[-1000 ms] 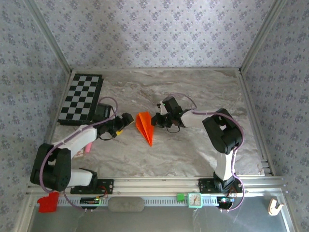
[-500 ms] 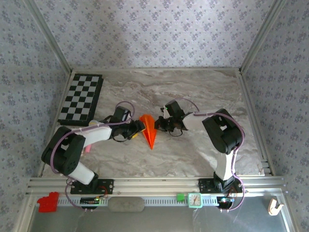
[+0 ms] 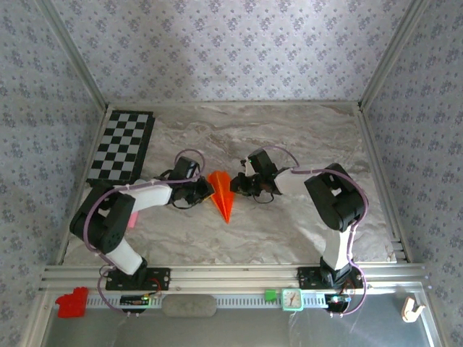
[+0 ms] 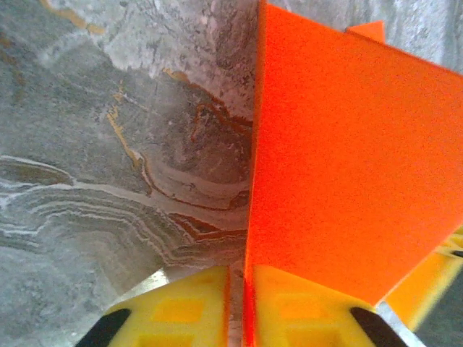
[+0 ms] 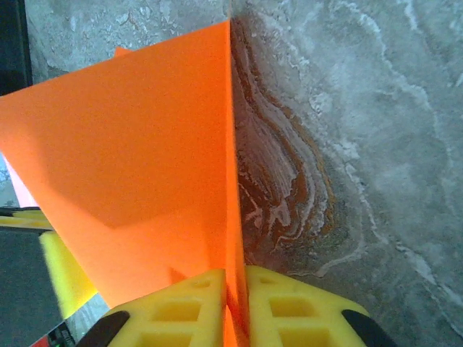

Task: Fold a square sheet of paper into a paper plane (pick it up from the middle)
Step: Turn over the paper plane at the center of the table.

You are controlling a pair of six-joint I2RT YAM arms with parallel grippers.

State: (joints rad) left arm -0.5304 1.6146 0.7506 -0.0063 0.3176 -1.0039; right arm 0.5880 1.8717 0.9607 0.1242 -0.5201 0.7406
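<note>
- Paper plane (image 3: 224, 196): bright orange dart near the middle of the marble table (image 3: 304, 137), between the two arms. The wide end faces the far wall and the point faces the arm bases.
- Left wrist view: the plane (image 4: 340, 159) stands on edge, one flat orange face turned to the camera and the marble behind it.
- Left gripper (image 3: 205, 192): reaches the plane from its left side. In the wrist view the gripper (image 4: 236, 280) has its yellow pads (image 4: 181, 311) nearly together, with the paper's lower edge running down between them. The sheet lies against one pad, and a thin sliver of table shows beside the other. Recorded as still closing on the plane.
- Right gripper (image 3: 237, 186): meets the plane from its right side, opposite the left gripper. In the wrist view the gripper (image 5: 233, 278) has its yellow pads (image 5: 289, 311) drawn close, with the orange fold in the narrow slot between them. Recorded as slightly open and opening.
- Right wrist view: the plane's face (image 5: 145, 144) rises from the pads as a broad orange triangle.
- Both arms are bent inward, elbows out, wrists low over the table.
- Checkerboard (image 3: 121, 147): at the far-left corner of the table, well apart from the plane.
- Red block (image 3: 71, 302): by the near rail at the left, off the marble surface.
</note>
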